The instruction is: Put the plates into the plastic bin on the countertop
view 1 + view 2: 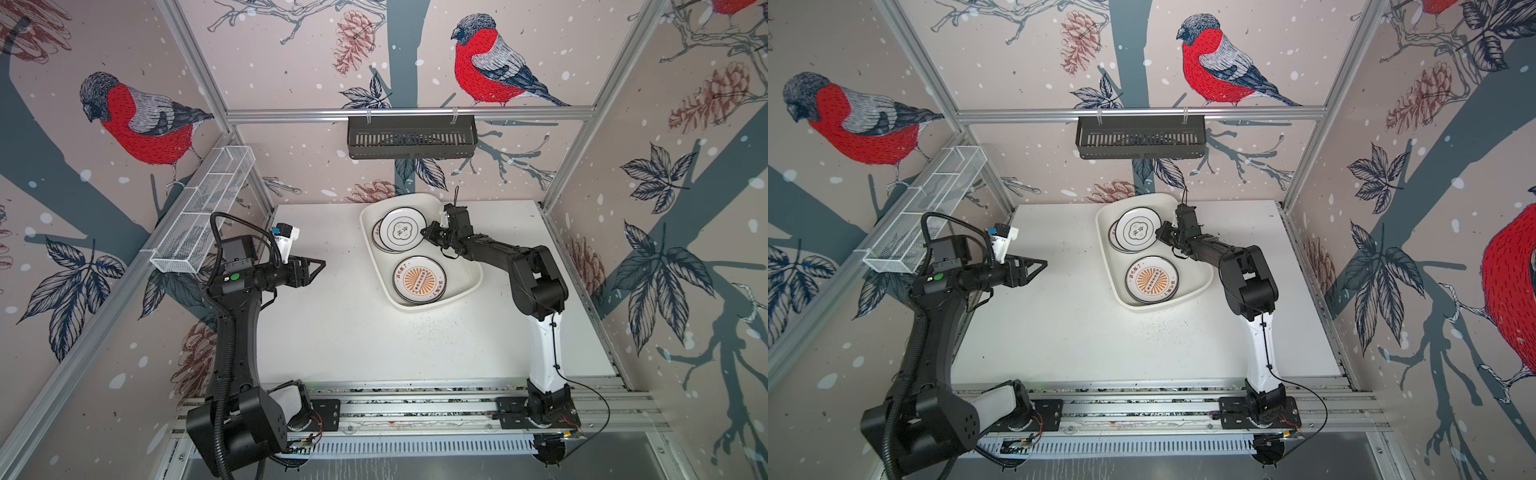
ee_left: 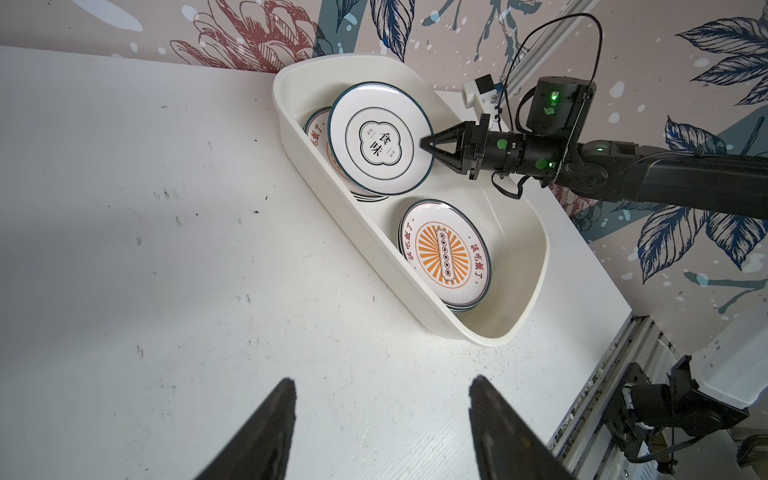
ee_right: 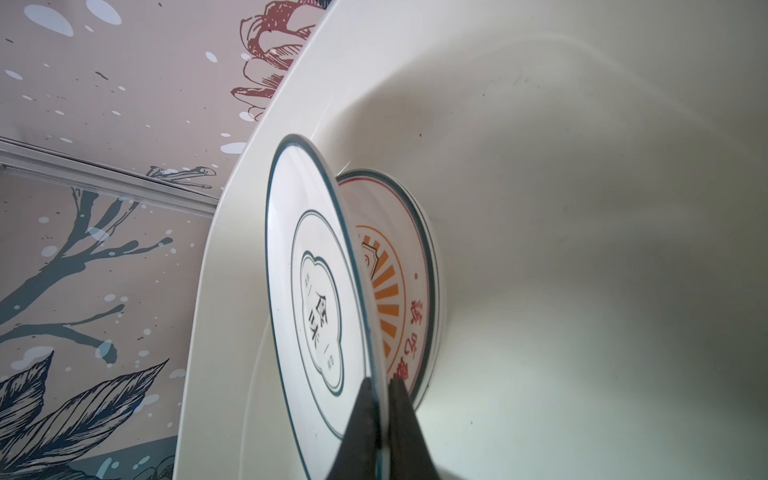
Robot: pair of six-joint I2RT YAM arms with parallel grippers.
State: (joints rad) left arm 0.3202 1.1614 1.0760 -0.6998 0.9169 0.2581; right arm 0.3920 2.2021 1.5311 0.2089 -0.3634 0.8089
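Right gripper (image 1: 424, 232) was pinched on the rim of the emblem plate (image 1: 402, 231). In the right wrist view we saw both fingers (image 3: 401, 419) pressed together on that edge, one on each face. The emblem plate sat inside the bin (image 1: 363, 226), at its far end, tilted over the far stack (image 2: 318, 129). That stack's top plate showed an orange sunburst. We couldn't tell whether the emblem plate touched it.

The near sunburst plate (image 1: 419, 280) lay flat on a short stack at the bin's near end, apart from the far stack.

Left gripper (image 1: 321, 265) hung over the countertop (image 1: 353, 332), well left of the bin, pointing toward it. Its jaws were spread and empty.
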